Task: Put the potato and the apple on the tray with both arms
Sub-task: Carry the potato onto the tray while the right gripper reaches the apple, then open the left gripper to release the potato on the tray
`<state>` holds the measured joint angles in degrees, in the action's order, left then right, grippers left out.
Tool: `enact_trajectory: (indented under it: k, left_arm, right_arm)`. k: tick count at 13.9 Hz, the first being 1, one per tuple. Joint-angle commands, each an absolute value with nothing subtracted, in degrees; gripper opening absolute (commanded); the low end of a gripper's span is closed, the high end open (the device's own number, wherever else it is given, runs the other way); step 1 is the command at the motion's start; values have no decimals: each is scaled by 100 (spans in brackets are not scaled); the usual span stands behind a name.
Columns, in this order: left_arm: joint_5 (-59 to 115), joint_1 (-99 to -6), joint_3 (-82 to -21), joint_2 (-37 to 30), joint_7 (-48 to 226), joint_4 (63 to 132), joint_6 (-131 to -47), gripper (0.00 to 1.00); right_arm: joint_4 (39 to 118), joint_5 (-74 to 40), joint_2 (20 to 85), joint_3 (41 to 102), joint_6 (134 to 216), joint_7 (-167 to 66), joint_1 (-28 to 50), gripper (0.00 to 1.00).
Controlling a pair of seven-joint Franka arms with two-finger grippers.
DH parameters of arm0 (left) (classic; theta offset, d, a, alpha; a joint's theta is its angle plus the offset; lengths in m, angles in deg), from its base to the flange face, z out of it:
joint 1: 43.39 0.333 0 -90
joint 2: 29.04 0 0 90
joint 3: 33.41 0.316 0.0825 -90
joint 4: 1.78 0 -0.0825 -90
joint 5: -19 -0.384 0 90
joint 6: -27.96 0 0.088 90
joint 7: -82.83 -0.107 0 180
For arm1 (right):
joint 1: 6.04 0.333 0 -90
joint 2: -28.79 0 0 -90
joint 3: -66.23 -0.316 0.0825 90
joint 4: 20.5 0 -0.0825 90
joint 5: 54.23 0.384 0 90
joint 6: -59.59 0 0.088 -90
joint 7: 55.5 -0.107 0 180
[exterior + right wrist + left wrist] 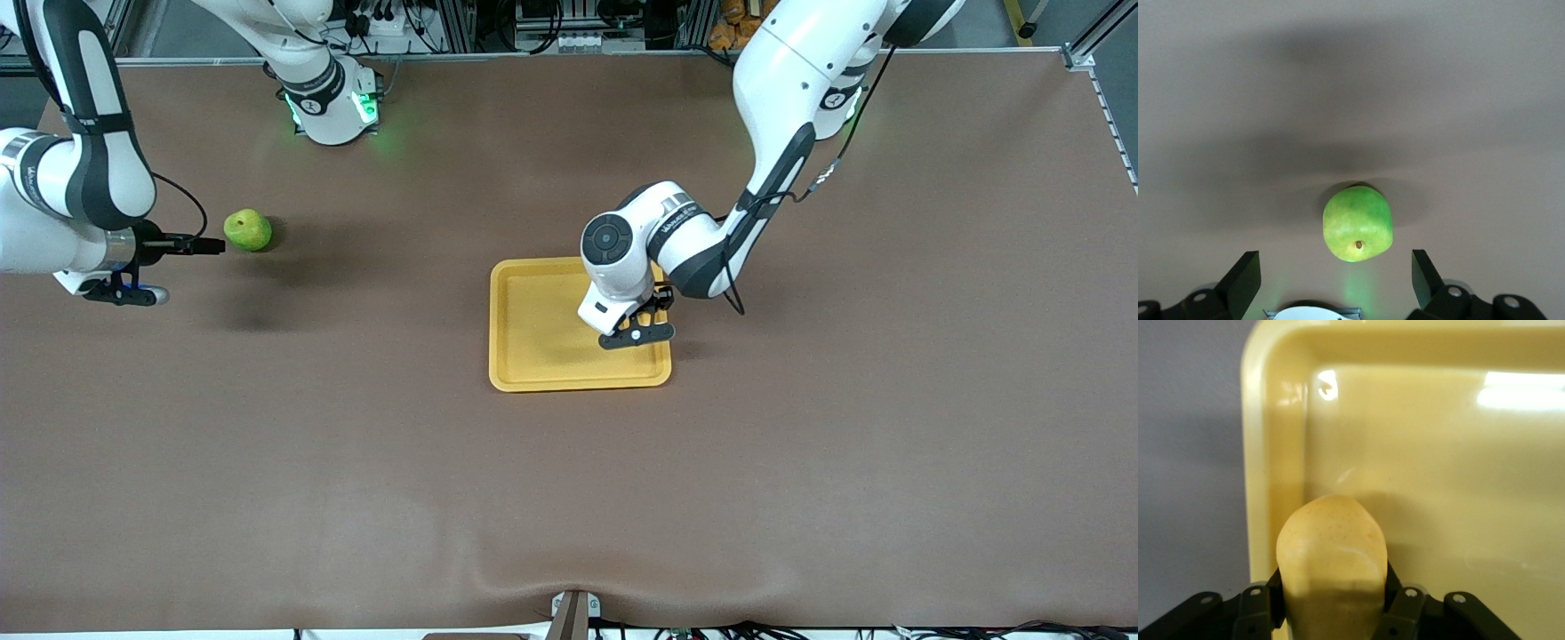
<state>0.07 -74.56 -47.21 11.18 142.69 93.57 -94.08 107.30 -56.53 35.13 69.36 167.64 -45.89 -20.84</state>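
While the potato [1331, 567] sits clamped between the left claw's [637, 331] fingers [1405, 607], that arm bends down over the tray [533, 356]. Apple [247, 229] lies on the table [800, 489] under the right claw [1335, 280], fingers spread wide, holding nothing.

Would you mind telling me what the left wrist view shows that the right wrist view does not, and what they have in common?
Only the left wrist view shows the potato, clamped between the left gripper fingers, over a corner of the yellow tray. Only the right wrist view shows the green apple lying on the table, with the right gripper open and its fingers apart on either side, not touching it. Both share the brown table surface and a look down past their own gripper's black fingers at one task item.
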Motion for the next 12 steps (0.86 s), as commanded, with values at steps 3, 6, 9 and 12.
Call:
enact_trajectory:
  k: [3,6,9,12]
  left_arm:
    - [-130,-7504,-4704,1157,14418,9208,-9271,98]
    - [-227,-7495,-4695,1087,14427,9191,-9245,100]
    - [-227,-7416,-4677,692,14383,9086,-8912,100]
    - [-227,-7153,-4677,349,14296,8638,-8324,100]
  right_arm:
    - [11440,-5670,3284,6860,17375,-4460,-2300,100]
    - [11853,-5670,3284,6860,17840,-4382,-2397,100]
    - [12074,-5678,3275,6869,18035,-4355,-2406,100]
    - [12100,-5704,3284,6878,18149,-4337,-2406,100]
